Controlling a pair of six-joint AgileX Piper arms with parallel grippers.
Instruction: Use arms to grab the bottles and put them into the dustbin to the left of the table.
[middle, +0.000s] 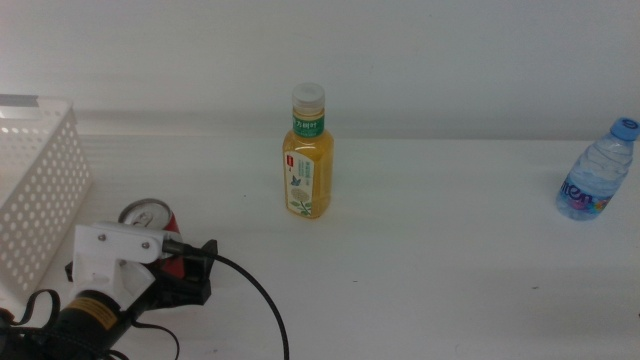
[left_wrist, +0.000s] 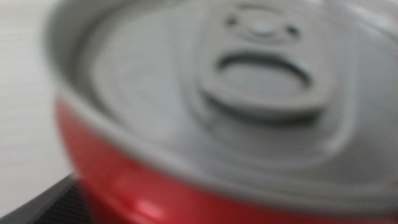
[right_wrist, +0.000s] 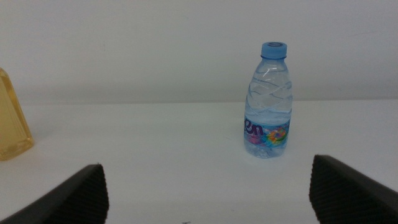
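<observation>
A red soda can (middle: 150, 214) with a silver top stands at the front left of the table (middle: 430, 270), just right of the dustbin (middle: 40, 190). My left gripper (middle: 200, 268) is right at the can (left_wrist: 186, 124), which fills the blurred left wrist view. The yellow juice bottle (middle: 308, 155) stands upright mid-table. The clear water bottle (middle: 598, 172) stands at the far right. My right gripper (right_wrist: 206, 167) is open and empty, some way short of the water bottle (right_wrist: 268, 102). The right arm is out of the middle view.
The white perforated dustbin sits at the left edge of the table. A black cable (middle: 262, 300) loops from the left arm over the table's front. The juice bottle's edge (right_wrist: 11, 118) shows in the right wrist view.
</observation>
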